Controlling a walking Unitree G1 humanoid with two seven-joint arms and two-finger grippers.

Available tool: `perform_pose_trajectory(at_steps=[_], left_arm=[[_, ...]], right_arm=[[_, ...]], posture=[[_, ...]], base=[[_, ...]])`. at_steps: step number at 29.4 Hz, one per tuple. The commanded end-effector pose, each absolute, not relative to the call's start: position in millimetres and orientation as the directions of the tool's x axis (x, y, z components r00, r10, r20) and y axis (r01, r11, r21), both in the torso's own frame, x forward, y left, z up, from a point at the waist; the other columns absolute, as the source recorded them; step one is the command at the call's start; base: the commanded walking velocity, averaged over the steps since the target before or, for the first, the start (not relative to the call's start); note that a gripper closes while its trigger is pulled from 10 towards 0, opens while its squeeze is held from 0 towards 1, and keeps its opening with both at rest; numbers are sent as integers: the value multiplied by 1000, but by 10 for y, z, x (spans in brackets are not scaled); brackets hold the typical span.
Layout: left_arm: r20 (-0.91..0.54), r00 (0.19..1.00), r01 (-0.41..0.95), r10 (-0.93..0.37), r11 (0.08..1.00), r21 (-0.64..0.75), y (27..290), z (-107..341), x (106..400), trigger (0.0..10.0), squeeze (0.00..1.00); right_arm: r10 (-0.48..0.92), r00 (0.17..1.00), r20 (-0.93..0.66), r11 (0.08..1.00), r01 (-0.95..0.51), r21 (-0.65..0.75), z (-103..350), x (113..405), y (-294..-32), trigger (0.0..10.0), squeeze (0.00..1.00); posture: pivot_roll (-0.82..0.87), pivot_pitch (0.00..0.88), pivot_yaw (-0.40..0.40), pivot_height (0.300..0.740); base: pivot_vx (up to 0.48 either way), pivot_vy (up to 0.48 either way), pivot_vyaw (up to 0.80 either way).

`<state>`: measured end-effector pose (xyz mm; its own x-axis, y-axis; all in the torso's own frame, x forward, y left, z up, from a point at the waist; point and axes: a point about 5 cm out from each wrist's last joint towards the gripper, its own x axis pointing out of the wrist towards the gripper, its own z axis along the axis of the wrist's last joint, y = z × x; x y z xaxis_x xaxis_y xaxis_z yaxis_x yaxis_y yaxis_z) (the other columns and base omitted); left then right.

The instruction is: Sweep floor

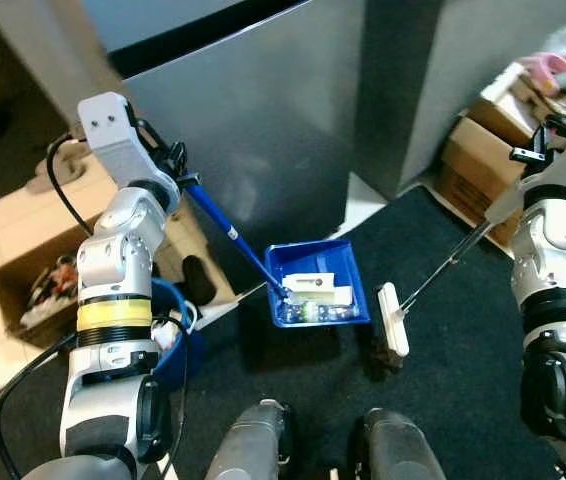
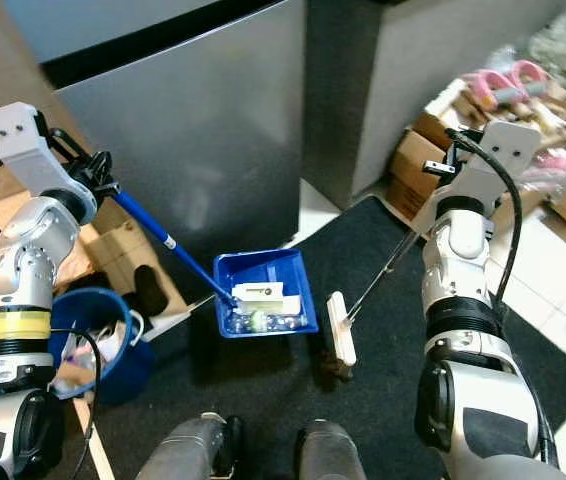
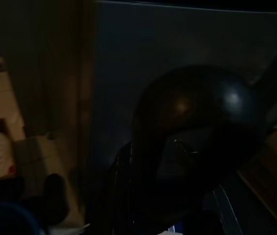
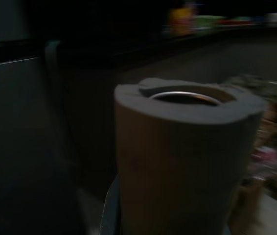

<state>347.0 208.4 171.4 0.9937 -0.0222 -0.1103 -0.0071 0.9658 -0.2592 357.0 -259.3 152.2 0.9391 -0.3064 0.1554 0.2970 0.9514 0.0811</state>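
A blue dustpan (image 1: 349, 256) hangs just above the dark mat and holds a white box and several small bits of litter. Its long blue handle (image 1: 225, 228) rises up and to the left into my left gripper (image 1: 177, 168), which is shut on it. To the right of the pan hangs a white broom head (image 1: 393, 320) just above the mat. Its thin handle (image 2: 388, 266) slants up to my right gripper (image 2: 451, 168), which is shut on the padded top. In the right wrist view the grey foam end of the handle (image 4: 187, 147) stands close up.
A tall grey cabinet (image 1: 263, 110) stands right behind the dustpan. A blue bucket (image 2: 113, 350) sits by my left leg. Cardboard boxes (image 1: 483, 150) with pink things line the right side, and another box (image 1: 33, 290) lies at the left. My feet (image 1: 313, 450) are on the mat.
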Motion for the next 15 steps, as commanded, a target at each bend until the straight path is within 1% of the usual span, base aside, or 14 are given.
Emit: perform_pose_trajectory(at_steps=[1,15], left_arm=[[-60,998,5,-22,966,-258,2093,1824,3471,10000,0],[-60,998,10,-27,967,-256,2088,1822,3471,10000,0]], right_arm=[[-307,934,183,951,296,87,1590,3584,-2594,10000,0],[-307,933,188,951,296,85,1611,3594,-2594,10000,0]], posture=[[-31,7,58,740],[-32,5,57,740]], base=[[0,0,800],[0,0,800]])
